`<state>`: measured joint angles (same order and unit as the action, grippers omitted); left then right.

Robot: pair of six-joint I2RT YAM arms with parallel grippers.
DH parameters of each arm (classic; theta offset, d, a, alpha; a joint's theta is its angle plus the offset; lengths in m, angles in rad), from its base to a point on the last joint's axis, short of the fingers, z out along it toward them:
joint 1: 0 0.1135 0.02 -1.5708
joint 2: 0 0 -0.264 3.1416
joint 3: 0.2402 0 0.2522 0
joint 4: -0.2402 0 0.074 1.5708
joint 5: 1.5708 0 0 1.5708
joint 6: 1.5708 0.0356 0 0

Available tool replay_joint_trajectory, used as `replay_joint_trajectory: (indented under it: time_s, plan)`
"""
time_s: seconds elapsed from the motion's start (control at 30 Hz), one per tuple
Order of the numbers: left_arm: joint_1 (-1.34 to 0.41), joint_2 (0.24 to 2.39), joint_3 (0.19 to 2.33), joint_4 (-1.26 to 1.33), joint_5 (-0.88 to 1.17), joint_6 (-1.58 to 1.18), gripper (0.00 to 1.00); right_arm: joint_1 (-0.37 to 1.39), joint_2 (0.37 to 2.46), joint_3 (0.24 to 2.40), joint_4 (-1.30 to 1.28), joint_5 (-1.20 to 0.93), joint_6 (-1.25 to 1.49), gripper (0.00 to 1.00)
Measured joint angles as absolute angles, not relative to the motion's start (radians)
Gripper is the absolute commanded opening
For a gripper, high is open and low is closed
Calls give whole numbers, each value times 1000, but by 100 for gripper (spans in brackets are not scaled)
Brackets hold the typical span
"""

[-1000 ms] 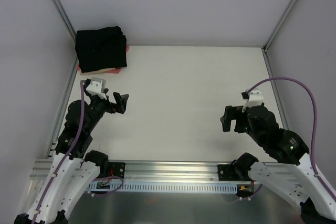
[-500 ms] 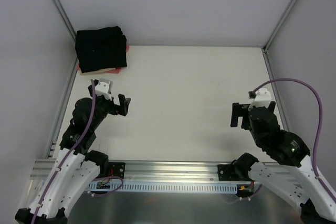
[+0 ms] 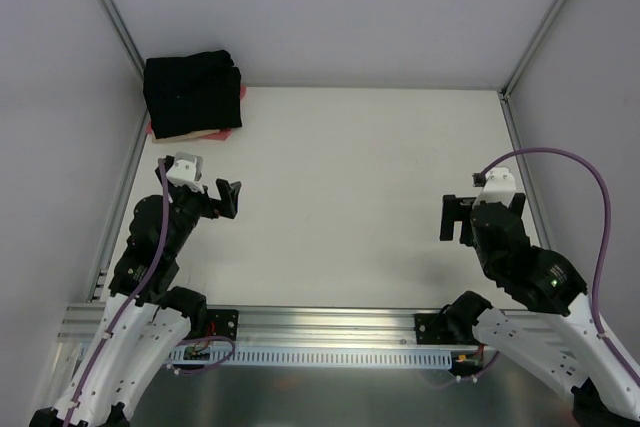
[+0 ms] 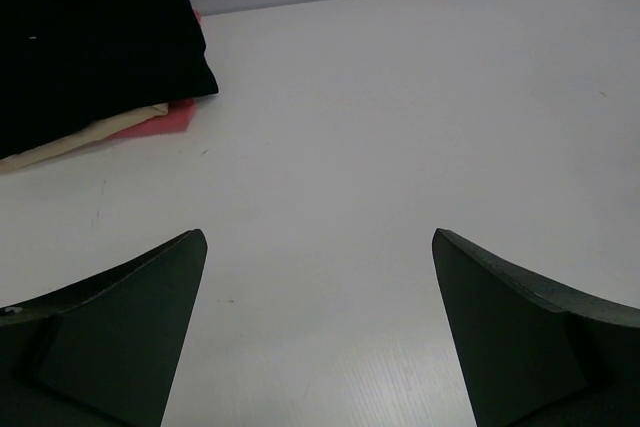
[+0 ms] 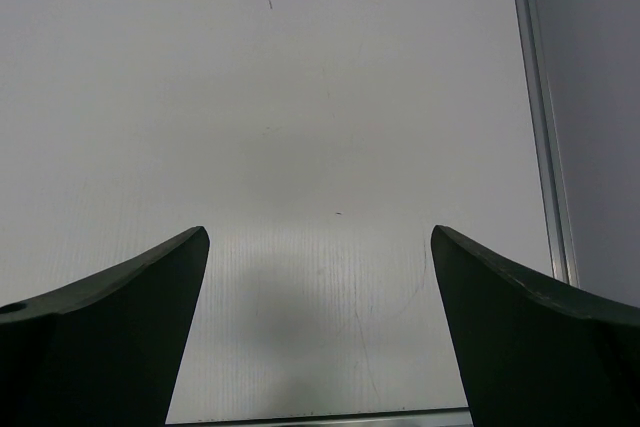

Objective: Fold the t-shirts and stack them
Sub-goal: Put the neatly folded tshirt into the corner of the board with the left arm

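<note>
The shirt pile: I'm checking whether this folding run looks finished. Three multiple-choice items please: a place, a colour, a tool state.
1. Where on the white table does the pile of folded cloth t-shirts sit? A far-left corner; B far-right corner; C centre.
2. What colour is the top shirt? A tan; B pink-red; C black.
3. How do the left tool and right tool stand? A both shut on cloth; B both open, empty; C one open, one shut.

1 A: the top view shows it in that corner.
2 C: the black cloth t-shirt covers the tan cloth t-shirt and pink-red cloth t-shirt.
3 B: both wrist views show them wide apart, nothing between.
</note>
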<state>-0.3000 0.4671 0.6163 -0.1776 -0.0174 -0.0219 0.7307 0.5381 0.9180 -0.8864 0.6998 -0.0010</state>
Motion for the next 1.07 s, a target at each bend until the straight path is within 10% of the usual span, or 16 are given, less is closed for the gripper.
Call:
replay_joint_trajectory:
  time_s: [1.07]
  plan:
    - [-300, 472, 610, -163, -57, -34, 99, 731, 529, 918, -886, 700, 10, 100]
